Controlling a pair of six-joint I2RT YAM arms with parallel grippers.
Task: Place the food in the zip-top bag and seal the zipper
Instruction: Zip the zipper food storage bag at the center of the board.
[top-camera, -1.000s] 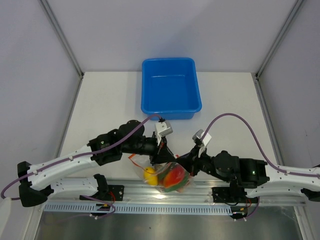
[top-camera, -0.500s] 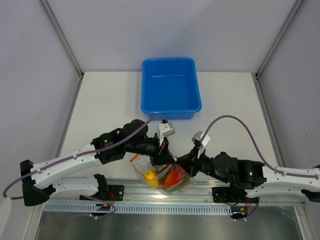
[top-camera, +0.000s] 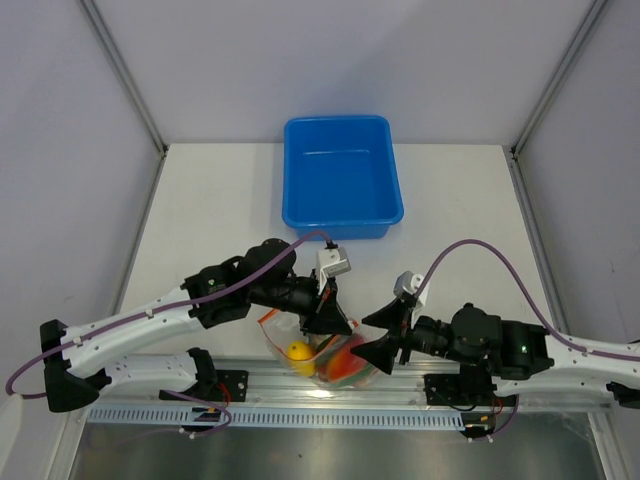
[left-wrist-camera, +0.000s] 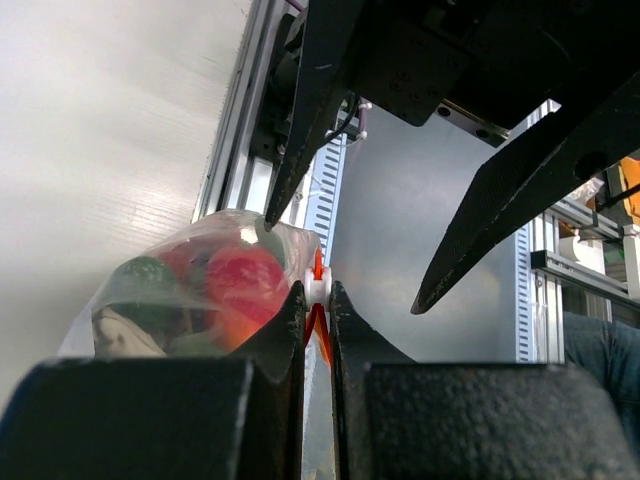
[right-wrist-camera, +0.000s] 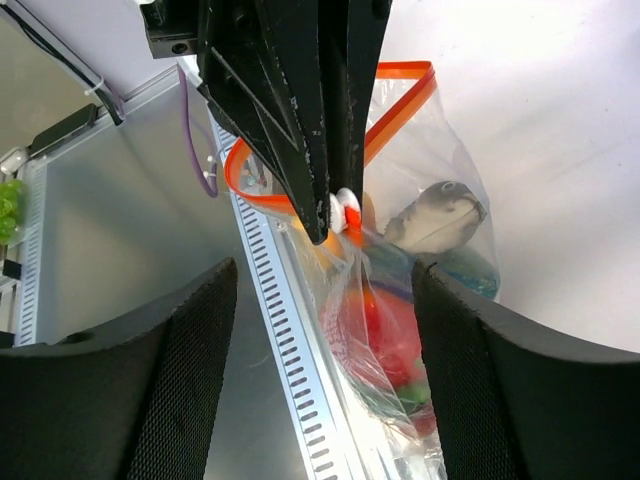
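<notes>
At table (top-camera: 220, 210) near edge: zip-top bag (top-camera: 318, 352) sitting w/ food (top-camera: 346, 362) lying inside; left gripper (top-camera: 335, 322) hanging at its L, right gripper (top-camera: 378, 337) at R; tub (top-camera: 342, 215) sitting behind.

Top view: losing most of the zipper (top-camera: 268, 316) under the left gripper (top-camera: 332, 322); resolving the food (top-camera: 298, 351) in the zip-top bag (top-camera: 283, 335) only as yellow, red and green blobs. Left wrist: blurring the food through crinkled plastic; hiding the bag's lower part behind own fingers (left-wrist-camera: 285, 335); cropping the right gripper (left-wrist-camera: 342, 265) at the top edge. Right wrist: cropping the bag at the bottom edge, the left gripper at the top; failing to identify a green scrap (right-wrist-camera: 8, 205) at the left edge.
</notes>
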